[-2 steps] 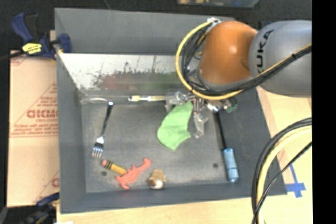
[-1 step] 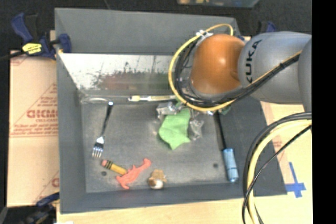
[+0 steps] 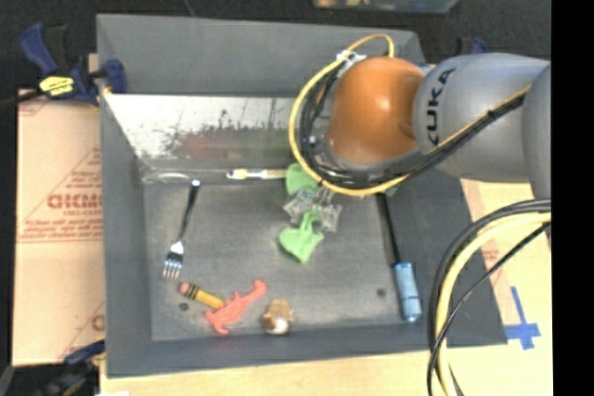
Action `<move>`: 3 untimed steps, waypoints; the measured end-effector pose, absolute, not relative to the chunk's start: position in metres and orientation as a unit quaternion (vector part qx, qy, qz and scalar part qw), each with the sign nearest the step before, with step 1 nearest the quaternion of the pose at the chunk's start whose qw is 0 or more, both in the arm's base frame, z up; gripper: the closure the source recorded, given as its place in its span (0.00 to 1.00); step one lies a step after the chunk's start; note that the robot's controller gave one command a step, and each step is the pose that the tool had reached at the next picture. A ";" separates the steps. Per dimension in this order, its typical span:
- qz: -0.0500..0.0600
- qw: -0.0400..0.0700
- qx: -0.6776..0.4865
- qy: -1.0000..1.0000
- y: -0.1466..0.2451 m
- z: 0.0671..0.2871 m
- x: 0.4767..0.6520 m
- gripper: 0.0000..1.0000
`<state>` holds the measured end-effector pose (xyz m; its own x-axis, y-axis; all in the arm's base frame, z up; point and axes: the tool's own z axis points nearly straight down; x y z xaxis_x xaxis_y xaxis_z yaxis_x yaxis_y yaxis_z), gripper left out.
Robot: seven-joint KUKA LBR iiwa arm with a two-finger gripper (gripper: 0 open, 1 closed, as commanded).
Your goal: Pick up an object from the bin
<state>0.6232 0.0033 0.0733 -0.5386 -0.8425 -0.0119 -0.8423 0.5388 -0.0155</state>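
My gripper [image 3: 314, 210] reaches down into the middle of the bin from under the arm's orange cover. Directly below its tip lies a bright green plastic piece [image 3: 299, 243], touching or nearly touching it. Another patch of green [image 3: 297, 177] shows just above the gripper, by the back wall; whether it belongs to the same piece I cannot tell. A thin white and yellow stick [image 3: 254, 173] lies along the back wall, left of the gripper.
A metal fork [image 3: 180, 235] lies at the left. Along the front are a yellow and black crayon [image 3: 200, 295], an orange-red toy animal [image 3: 236, 308] and a small brown lump [image 3: 276, 318]. A black pen with a blue cap [image 3: 406, 289] lies by the right wall.
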 end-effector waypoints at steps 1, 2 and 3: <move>-0.004 0.009 -0.480 0.877 0.003 0.073 0.623 1.00; -0.002 0.006 -0.479 0.878 0.003 0.087 0.621 1.00; -0.004 0.009 -0.478 0.878 0.003 0.110 0.623 1.00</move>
<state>0.6228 0.0031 0.1103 -0.5428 -0.8398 -0.0121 -0.8396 0.5429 -0.0151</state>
